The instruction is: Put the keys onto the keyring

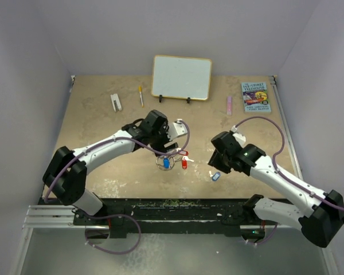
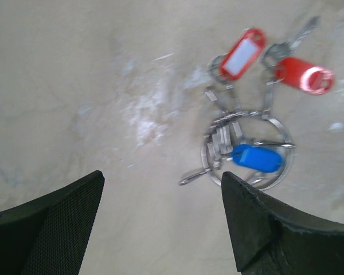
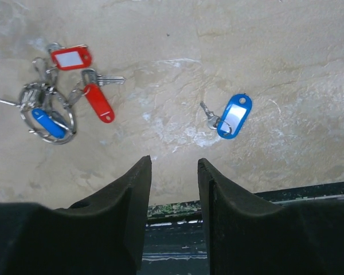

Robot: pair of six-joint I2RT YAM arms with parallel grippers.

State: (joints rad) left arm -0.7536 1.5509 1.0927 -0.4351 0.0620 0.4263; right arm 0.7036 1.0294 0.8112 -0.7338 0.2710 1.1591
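Note:
The silver keyring (image 1: 164, 164) lies on the table in the middle, with a blue-tagged key (image 2: 257, 157) across it and two red-tagged keys (image 2: 241, 52) (image 2: 304, 74) linked by small rings. It also shows in the right wrist view (image 3: 47, 117). A loose key with a blue tag (image 3: 234, 116) lies apart to the right (image 1: 215, 176). My left gripper (image 2: 160, 180) is open and empty, hovering just behind the keyring. My right gripper (image 3: 174, 166) is open and empty, above the table, beside the loose blue key.
A small whiteboard (image 1: 182, 77) stands at the back. A book (image 1: 255, 96) and a pink marker (image 1: 229, 104) lie at the back right. A yellow pen (image 1: 141, 95) and a white eraser (image 1: 115, 102) lie at the back left. The table's near edge (image 3: 246, 197) borders a dark rail.

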